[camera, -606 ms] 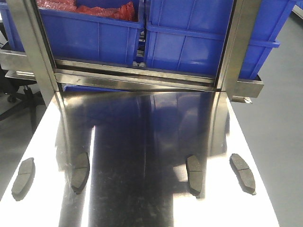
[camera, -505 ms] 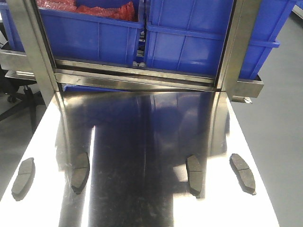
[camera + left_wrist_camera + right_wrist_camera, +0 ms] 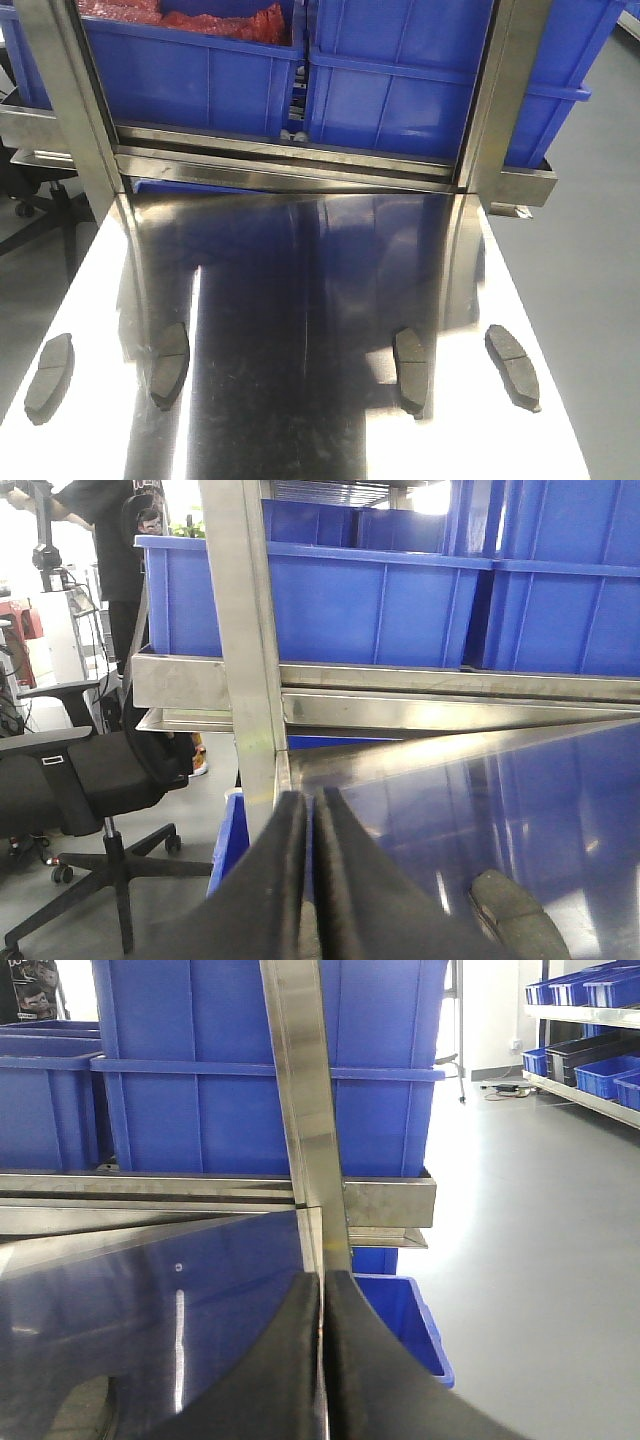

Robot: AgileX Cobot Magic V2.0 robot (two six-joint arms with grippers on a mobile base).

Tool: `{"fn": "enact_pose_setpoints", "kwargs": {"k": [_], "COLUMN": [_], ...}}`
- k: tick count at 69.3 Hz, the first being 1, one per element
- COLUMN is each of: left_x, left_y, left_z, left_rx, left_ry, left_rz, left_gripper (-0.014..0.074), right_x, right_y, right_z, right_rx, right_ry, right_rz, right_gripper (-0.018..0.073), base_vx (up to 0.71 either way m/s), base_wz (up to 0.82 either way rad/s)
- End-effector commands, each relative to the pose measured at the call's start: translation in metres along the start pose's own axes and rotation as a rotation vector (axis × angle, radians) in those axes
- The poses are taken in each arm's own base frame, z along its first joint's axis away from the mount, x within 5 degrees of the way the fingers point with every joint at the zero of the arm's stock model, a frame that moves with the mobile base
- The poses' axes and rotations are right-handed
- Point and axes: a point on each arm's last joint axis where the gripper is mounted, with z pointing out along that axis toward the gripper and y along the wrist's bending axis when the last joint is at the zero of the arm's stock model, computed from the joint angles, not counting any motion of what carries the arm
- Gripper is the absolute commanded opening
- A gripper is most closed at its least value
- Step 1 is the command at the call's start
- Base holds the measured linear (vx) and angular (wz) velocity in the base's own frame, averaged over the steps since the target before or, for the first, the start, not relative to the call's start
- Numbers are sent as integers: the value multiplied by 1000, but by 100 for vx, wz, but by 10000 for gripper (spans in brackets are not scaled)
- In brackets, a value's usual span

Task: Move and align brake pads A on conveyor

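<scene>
1. The table [image 3: 320, 290], a sheet of shiny steel, fills most of the front view. Its reflections sit just as they did half a second ago.
2. Behind it a steel rack [image 3: 72, 110] carries the left bin [image 3: 200, 75], blue with red stuff [image 3: 230, 20] inside, and the right bin [image 3: 420, 70], also blue. We see no shift in any of these.
3. A black chair [image 3: 80, 770] stands on the floor off the table's left side.
4. The left gripper [image 3: 311, 802] points toward the rack's left post. Its black fingers are pressed together with only a thin slit between them, and they hold nothing.
5. The right gripper [image 3: 323, 1280] points toward the right post, its fingers likewise pressed together and holding nothing.
6. Four pads lie flat on the table in a loose row near its near edge, well apart: the far-left pad [image 3: 50, 376], inner-left pad [image 3: 170, 364], inner-right pad [image 3: 411, 370] and far-right pad [image 3: 513, 366]. None has changed place against either earlier frame.
7. Each pad is dark grey, long and slightly curved.
   - The two outer pads show a groove across the middle, and their far ends lean inward.
   - The two inner pads lie in the dark reflection and run roughly toward the rack.
   - The left wrist view shows one rough, grainy pad end [image 3: 515, 915] near the fingers; we cannot tell which pad it is.
</scene>
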Motion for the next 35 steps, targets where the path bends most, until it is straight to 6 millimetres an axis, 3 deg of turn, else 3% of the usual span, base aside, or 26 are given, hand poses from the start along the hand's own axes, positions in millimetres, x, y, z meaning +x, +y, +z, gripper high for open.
{"fn": "enact_pose_setpoints", "kwargs": {"k": [1,35], "left_x": [-12,-19], "left_y": [0,0], "left_z": [-2,-3], "left_rx": [3,1], "left_ry": [-102,-160], "left_rz": [-19,-16], "left_gripper": [-6,-6], "right_x": [-1,-1], "right_y": [-1,-1], "right_z": [0,0], "right_rx": [3,3], "right_ry": [-70,-69], "right_rz": [-8,-8], "right_gripper": [-3,-3], "base_vx": [0,0], "base_wz": [0,0]}}
